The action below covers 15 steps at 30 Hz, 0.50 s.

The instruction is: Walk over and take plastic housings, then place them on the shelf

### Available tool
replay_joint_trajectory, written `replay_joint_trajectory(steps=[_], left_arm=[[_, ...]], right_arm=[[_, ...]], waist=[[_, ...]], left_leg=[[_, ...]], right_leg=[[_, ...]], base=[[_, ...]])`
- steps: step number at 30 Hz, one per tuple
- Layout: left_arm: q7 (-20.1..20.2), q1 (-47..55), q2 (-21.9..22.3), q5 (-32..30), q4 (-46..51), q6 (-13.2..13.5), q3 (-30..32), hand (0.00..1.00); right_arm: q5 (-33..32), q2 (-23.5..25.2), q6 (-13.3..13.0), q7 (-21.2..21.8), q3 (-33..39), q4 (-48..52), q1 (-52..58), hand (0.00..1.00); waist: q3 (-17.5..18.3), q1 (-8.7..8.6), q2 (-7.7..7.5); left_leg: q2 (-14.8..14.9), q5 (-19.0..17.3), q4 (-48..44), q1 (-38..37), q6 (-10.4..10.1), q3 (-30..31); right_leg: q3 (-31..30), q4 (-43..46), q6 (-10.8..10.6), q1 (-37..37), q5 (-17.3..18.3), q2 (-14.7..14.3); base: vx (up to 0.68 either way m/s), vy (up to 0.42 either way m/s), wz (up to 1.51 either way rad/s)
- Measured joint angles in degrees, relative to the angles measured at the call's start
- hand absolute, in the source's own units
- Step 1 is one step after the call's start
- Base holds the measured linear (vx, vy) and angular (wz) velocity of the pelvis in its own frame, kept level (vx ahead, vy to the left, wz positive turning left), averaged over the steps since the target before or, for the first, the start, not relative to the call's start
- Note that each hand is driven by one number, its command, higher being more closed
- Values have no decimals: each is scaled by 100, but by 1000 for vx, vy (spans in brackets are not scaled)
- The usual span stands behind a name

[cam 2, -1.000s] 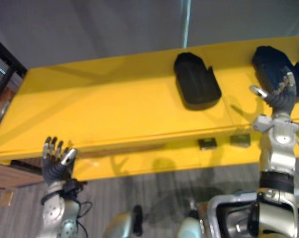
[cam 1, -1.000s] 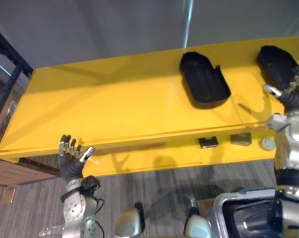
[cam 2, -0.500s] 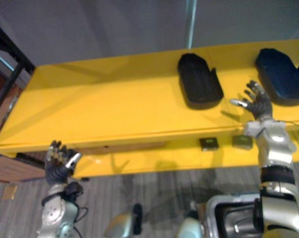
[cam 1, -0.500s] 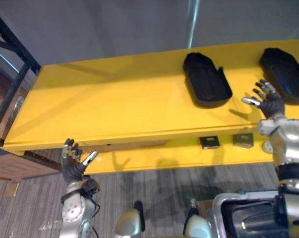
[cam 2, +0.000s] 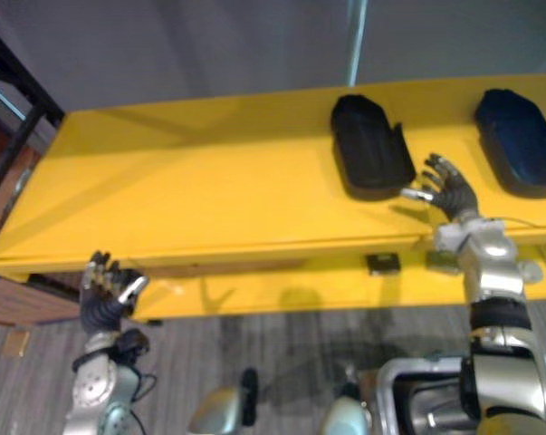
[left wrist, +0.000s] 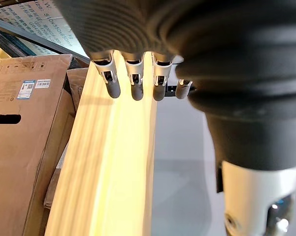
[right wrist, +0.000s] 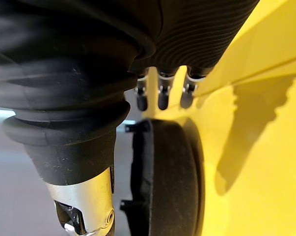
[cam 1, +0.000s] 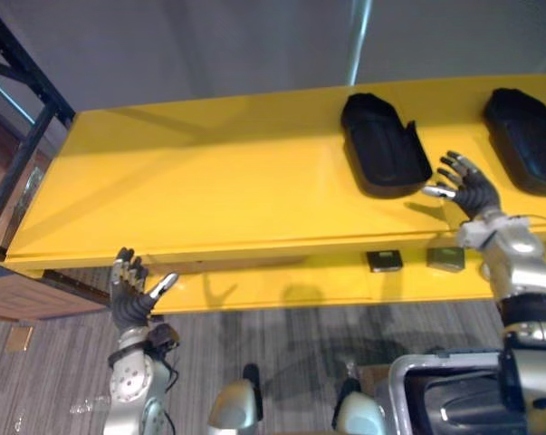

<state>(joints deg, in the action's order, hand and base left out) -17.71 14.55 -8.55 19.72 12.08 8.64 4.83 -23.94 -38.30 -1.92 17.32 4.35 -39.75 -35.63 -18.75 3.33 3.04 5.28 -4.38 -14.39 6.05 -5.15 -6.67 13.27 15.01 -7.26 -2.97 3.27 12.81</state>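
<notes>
Two black plastic housings lie on the yellow shelf (cam 1: 209, 190), well apart, neither one held. The first housing (cam 1: 384, 145) sits just off the thumb side of the right hand (cam 1: 472, 192), with its open side up. The thumb tip points at its near corner, and whether they touch cannot be told from the head views. The right wrist view shows a gap between that housing (right wrist: 172, 182) and the dark fingertips (right wrist: 160, 102) above its rim. The second housing (cam 1: 526, 140) lies on the far side of the same fingers, toward the robot's right, so the hand stands between the two. The right hand's fingers are spread and loosely straight, grasping nothing, raised over the shelf's front part.

At the shelf's left end, the left hand (cam 1: 129, 304) is held up below the front edge. Its fingers are straight, the thumb stuck out sideways, the palm empty. The yellow edge runs just past those fingertips (left wrist: 136, 88), with cardboard boxes (left wrist: 20, 147) beside it.

Under the right hand, a lower yellow ledge carries a small dark block (cam 1: 383, 261) and a small greenish block (cam 1: 445, 258). A black metal frame (cam 1: 23, 154) stands at the shelf's left end, and grey carpet (cam 1: 282, 344) lies below.
</notes>
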Motion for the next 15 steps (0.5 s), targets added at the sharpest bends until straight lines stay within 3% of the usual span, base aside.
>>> replay_joint_trajectory(steps=[15], left_arm=[[-7, -167, -9, 3, 3, 0, 13, 0]], right_arm=[[18, 3, -66, 144, -103, 9, -139, 0]], waist=[[-224, 0, -43]], left_leg=[[19, -14, -78, 97, 5, 46]], right_leg=[[60, -39, 3, -13, 1, -13]], base=[[4, 1, 1]])
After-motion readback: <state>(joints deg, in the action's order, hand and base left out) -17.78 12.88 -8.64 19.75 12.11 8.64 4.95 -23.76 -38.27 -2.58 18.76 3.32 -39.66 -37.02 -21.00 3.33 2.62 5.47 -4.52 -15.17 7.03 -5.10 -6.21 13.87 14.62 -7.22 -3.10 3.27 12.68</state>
